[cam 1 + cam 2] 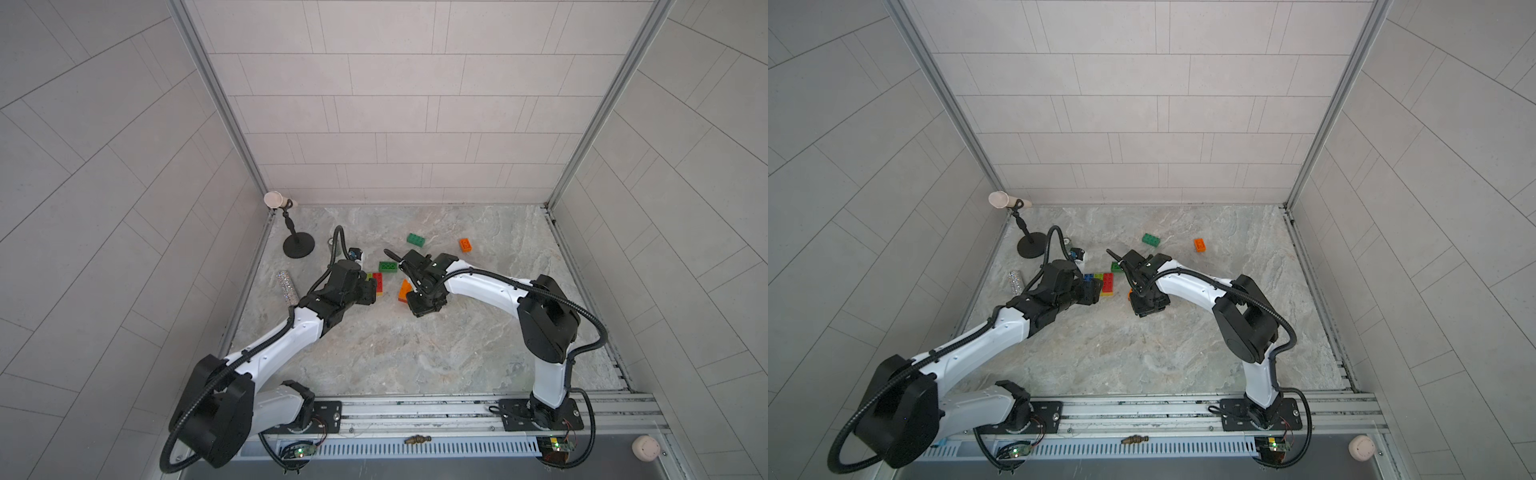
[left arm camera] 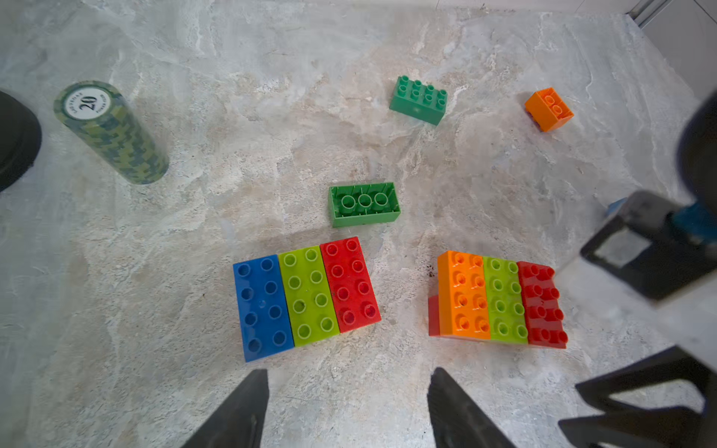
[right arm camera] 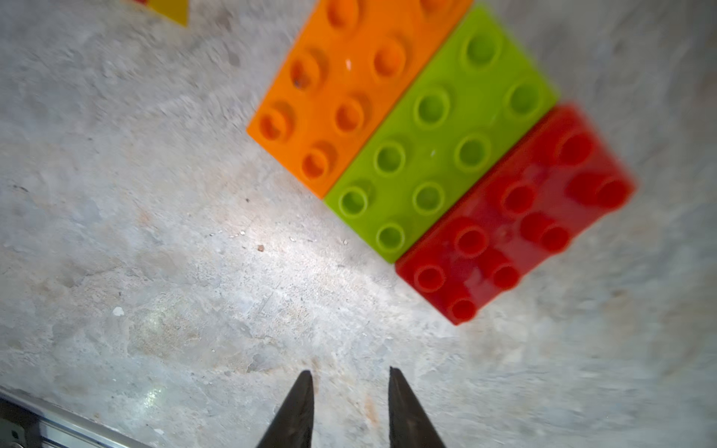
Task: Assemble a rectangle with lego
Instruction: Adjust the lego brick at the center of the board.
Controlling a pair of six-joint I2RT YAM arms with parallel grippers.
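Lego [image 2: 306, 296] scattered, right end effector [image 3: 350, 371] seemingly empty

"What's along the left wall?"

"A glittery silver tube [image 1: 288, 286] lying on the marbled tabletop [image 1: 415, 353]. Farther back there's a black stand [image 1: 298, 246] with a round base, carrying a pale cup-shaped piece [image 1: 273, 200]."

"And near the stand?"

"A green patterned cylinder [image 2: 110, 132], its end marked 20. A small brass fitting [image 1: 417, 439] lies on the front rail [image 1: 415, 409], and a pale round knob [image 1: 646, 448] sits at the near right corner."
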